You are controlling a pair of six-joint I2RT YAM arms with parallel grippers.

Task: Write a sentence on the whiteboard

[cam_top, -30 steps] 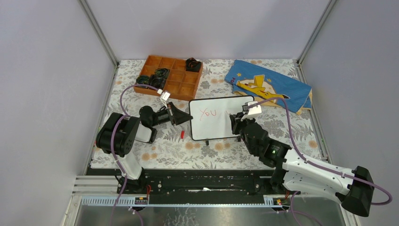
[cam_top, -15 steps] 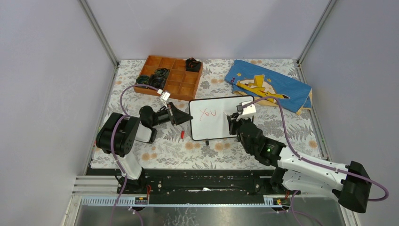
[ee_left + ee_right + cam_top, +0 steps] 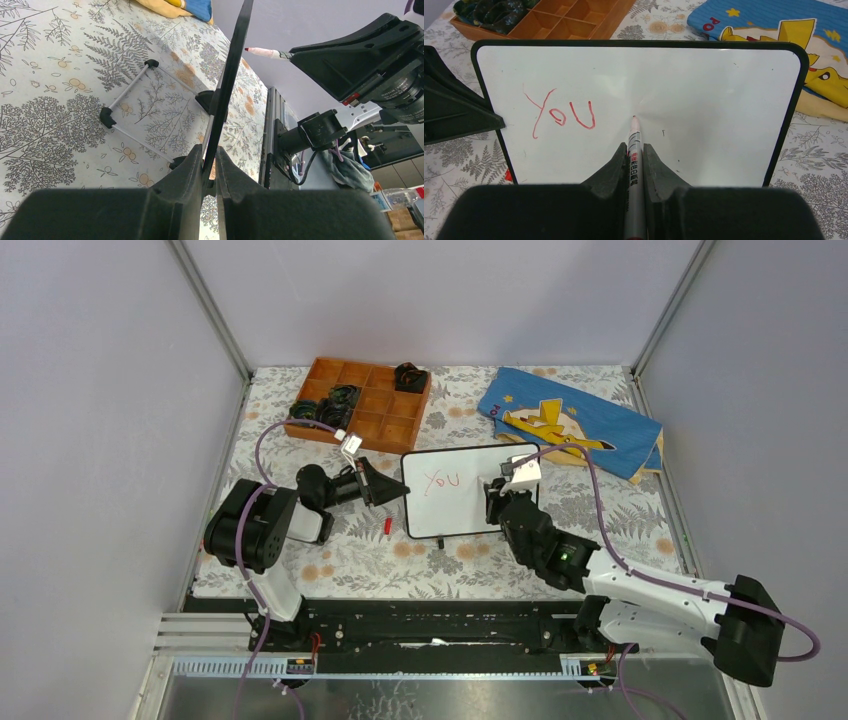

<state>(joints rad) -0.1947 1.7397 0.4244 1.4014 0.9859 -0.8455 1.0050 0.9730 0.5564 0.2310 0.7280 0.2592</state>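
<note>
The whiteboard (image 3: 465,495) stands tilted on the table and also fills the right wrist view (image 3: 704,110). Of the sentence (image 3: 561,114) only a red "YOU" shows at the board's upper left (image 3: 441,481). My left gripper (image 3: 398,490) is shut on the board's left edge; the left wrist view shows that black edge (image 3: 227,85) between its jaws. My right gripper (image 3: 635,150) is shut on a silver marker (image 3: 634,145). Its red tip sits at or just off the board, right of "YOU". The right gripper is also in the top view (image 3: 497,496).
A brown divided tray (image 3: 360,400) with dark items stands at the back left. A blue cloth with a yellow figure (image 3: 570,420) lies at the back right. A small red cap (image 3: 387,525) lies below the left gripper. The board's wire stand (image 3: 135,102) rests on the floral tablecloth.
My right gripper has moved slightly left and down along the board with the marker. The left gripper and the board have not moved. The writing is unchanged.
</note>
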